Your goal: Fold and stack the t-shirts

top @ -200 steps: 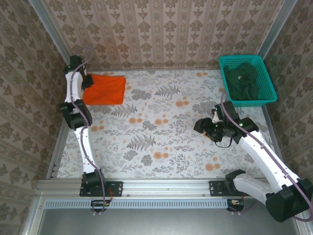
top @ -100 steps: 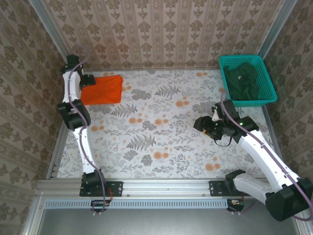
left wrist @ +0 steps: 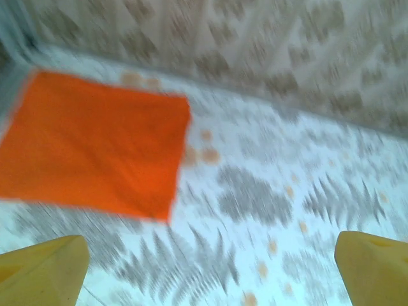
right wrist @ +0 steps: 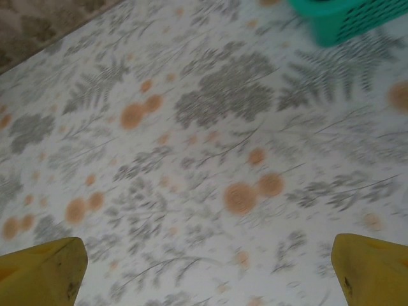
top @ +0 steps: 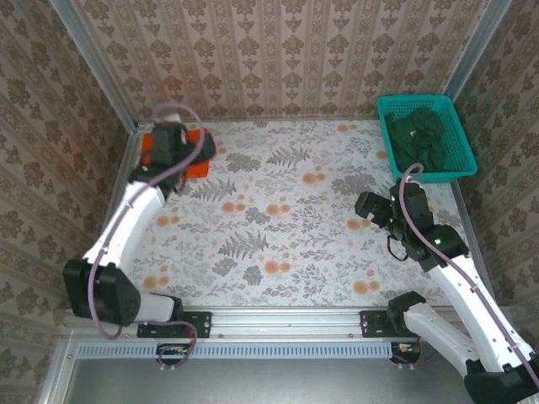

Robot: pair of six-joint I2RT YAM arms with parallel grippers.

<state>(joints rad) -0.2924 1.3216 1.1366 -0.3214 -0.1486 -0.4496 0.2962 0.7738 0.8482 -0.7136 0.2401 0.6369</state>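
Orange t-shirt (left wrist: pixel 95 143) | folded rectangle | long axis parallel to wall (left wrist: pixel 255 44)

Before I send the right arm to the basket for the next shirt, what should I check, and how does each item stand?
1. Left gripper open, holding nothing: ok.
2. Right gripper open, holding nothing: ok.
3. Orange t-shirt folded flat on the table: ok, though the wrist view is blurred.
4. Dark green t-shirts within the teal basket, exposed from above: ok, bunched, not folded.
5. Table between the right gripper and the basket free of things: ok.
6. Left arm off the orange t-shirt: cannot tell; it overlaps the shirt in the top view.
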